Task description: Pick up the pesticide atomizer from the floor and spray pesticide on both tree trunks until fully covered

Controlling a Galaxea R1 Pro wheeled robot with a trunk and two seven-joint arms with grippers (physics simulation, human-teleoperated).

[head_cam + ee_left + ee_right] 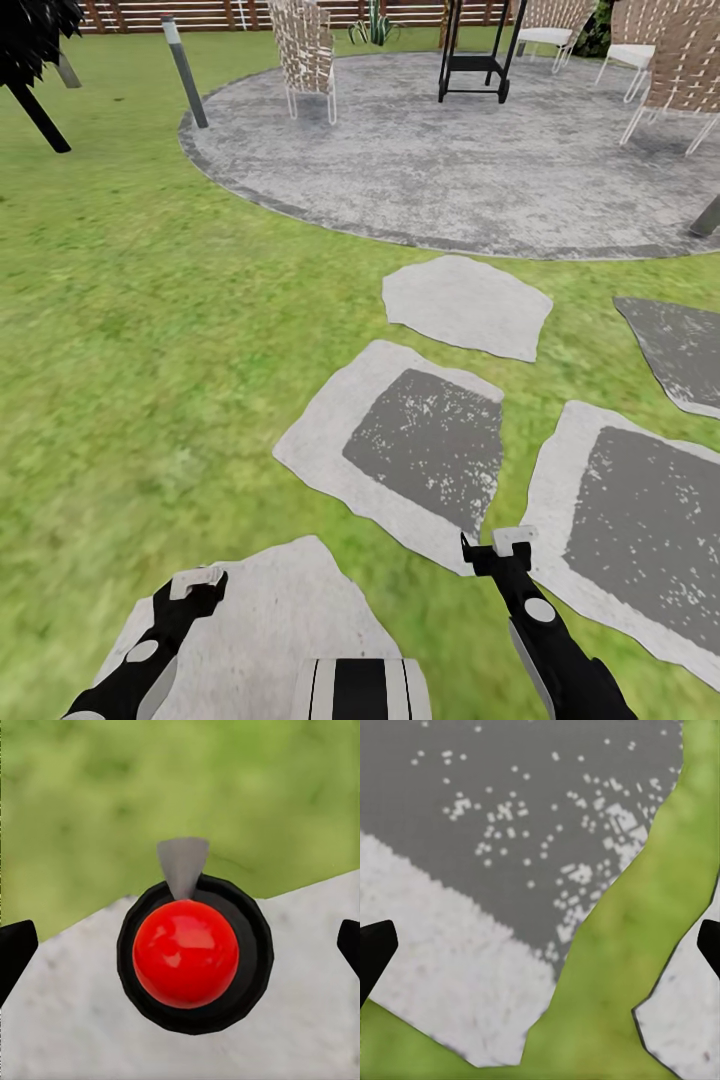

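Directly under the left end effector [180, 945], fingers spread wide and empty, the pesticide atomizer [186, 954] stands on a pale, rough stepping stone [67, 1020]: a glossy red dome in a black ring, grey nozzle toward the grass [150, 787]. The right end effector [540, 945], also spread apart, hovers over a dark-centred flagstone [510, 802]. Ahead, open lawn runs to a round grey paved patio [450, 160] with woven chairs [305, 50].

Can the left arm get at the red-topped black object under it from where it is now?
Probably yes. The sprayer sits on a pale stone between the open left fingers, nothing covering it.
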